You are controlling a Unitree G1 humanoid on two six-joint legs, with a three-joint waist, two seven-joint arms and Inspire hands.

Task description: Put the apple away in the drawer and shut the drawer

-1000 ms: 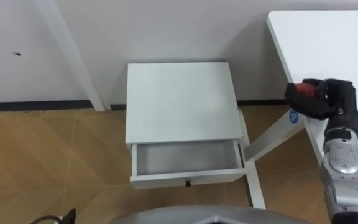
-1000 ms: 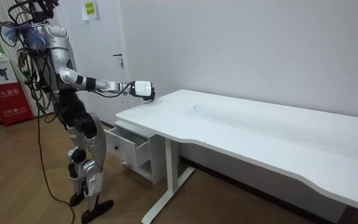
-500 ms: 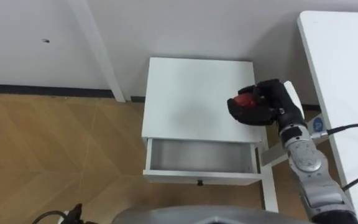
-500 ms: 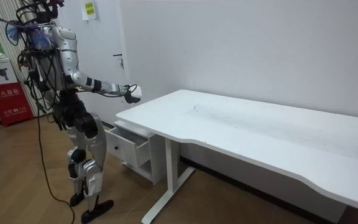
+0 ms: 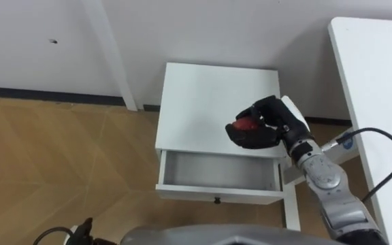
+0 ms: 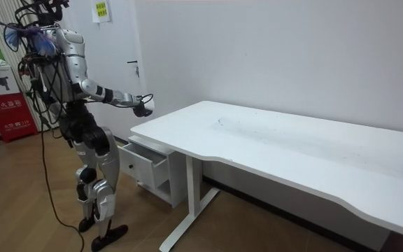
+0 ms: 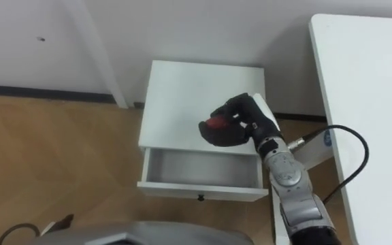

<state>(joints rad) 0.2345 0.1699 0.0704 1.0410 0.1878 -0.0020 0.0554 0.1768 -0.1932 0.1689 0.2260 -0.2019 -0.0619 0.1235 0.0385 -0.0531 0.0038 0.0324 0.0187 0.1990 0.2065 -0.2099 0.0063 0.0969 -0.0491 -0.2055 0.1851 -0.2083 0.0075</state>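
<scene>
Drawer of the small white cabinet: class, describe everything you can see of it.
The drawer is pulled out of the white cabinet, open. It looks like white painted board, with a greyish inside holding nothing and a small dark knob centred on its front. The right hand, fingers curled round a red apple, hangs above the cabinet's front edge; nothing touches the drawer.

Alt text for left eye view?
The robot's right hand, curled round a red apple, hangs over the front of a white cabinet, just behind its open drawer. A white desk lies to the right, wood floor to the left.
</scene>
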